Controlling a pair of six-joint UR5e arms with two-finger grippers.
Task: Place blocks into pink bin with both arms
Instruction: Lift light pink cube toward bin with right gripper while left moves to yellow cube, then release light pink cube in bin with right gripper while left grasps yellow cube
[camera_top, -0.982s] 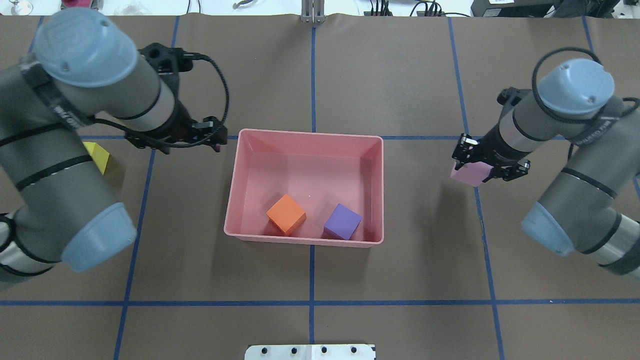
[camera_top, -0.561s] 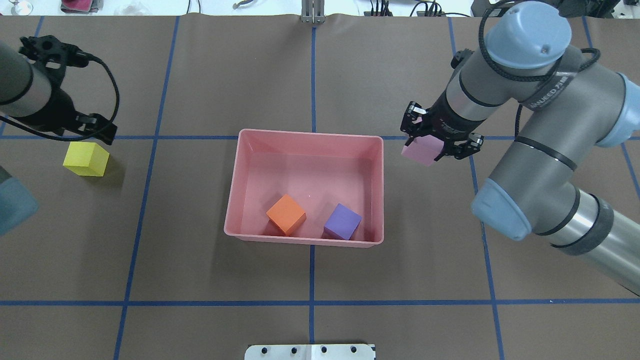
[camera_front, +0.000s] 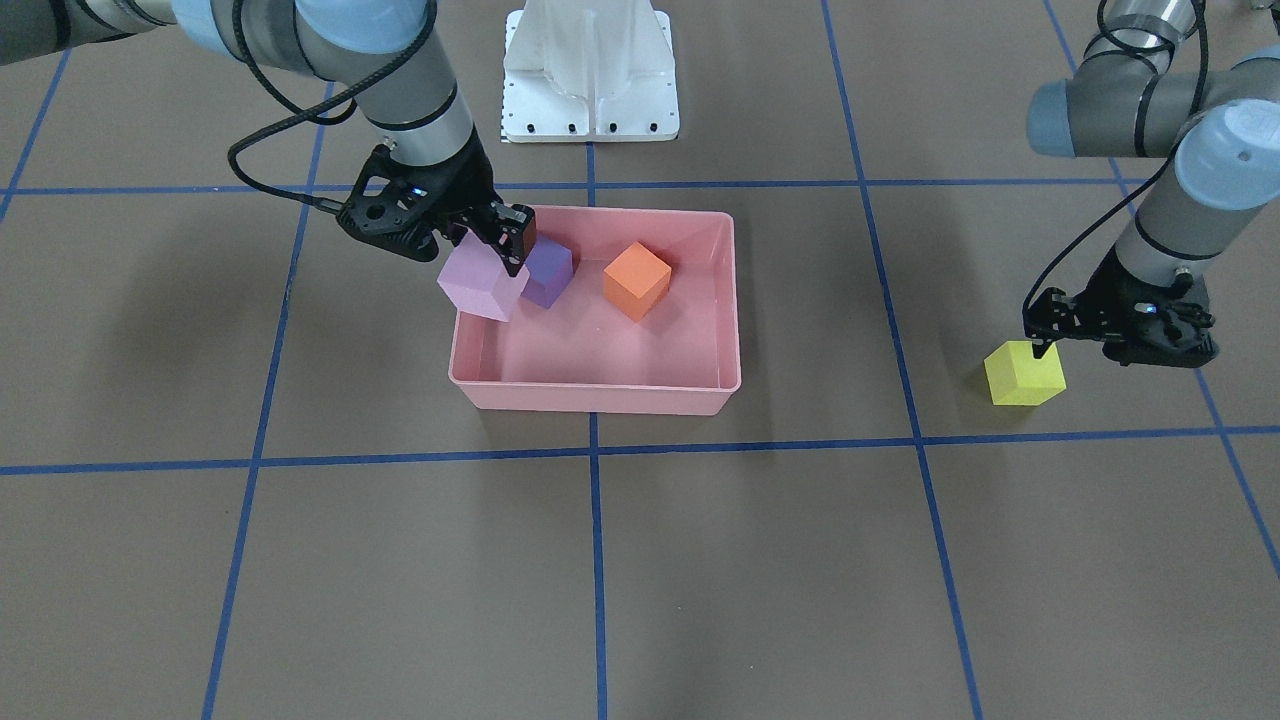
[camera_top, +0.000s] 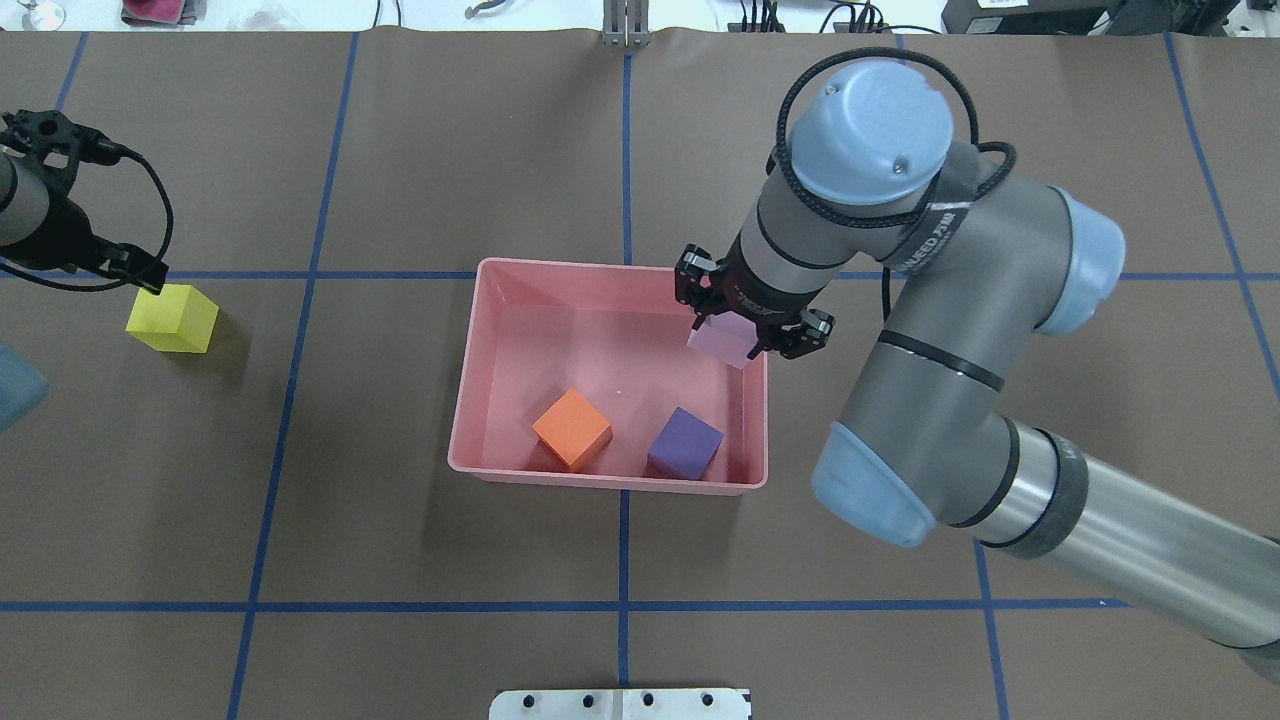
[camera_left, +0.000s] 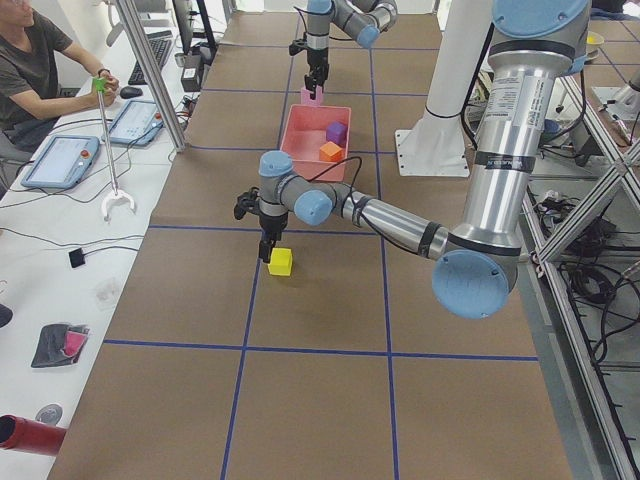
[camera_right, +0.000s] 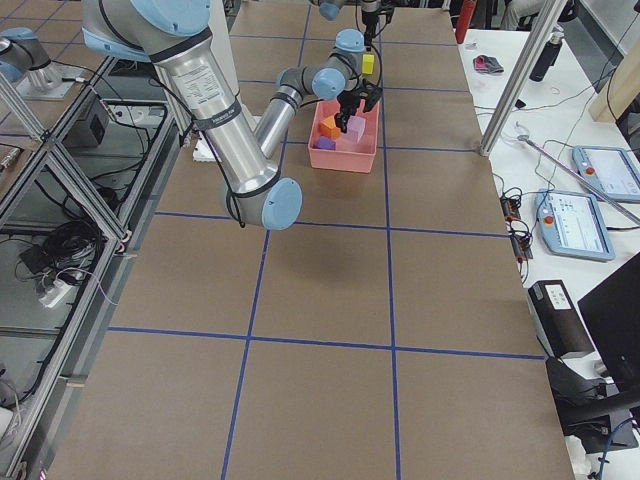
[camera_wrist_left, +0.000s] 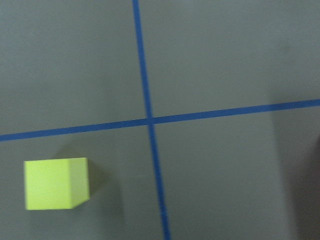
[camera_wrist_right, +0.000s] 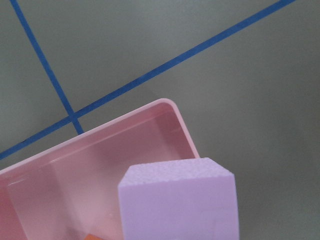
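The pink bin (camera_top: 600, 266) sits mid-table with the orange block (camera_top: 572, 428) and the purple block (camera_top: 685, 443) inside, near its front wall. My right gripper (camera_top: 745, 325) is shut on the light pink block (camera_top: 722, 343) and holds it in the air over the bin's right wall; it also shows in the front-facing view (camera_front: 482, 280). The yellow block (camera_top: 173, 318) rests on the table far left. My left gripper (camera_front: 1120, 342) hovers just beside and behind the yellow block, looking open and empty. The left wrist view shows the yellow block (camera_wrist_left: 56, 183) at lower left.
The white robot base (camera_top: 620, 703) sits at the table's near edge. Blue tape lines cross the brown table cover. An operator (camera_left: 40, 60) sits at a side desk past the table's far edge, behind metal posts (camera_left: 150, 70).
My right arm carried the light pink block leftward from the right side of the table to over the bin's right wall. My left arm swung left from the bin to the yellow block.
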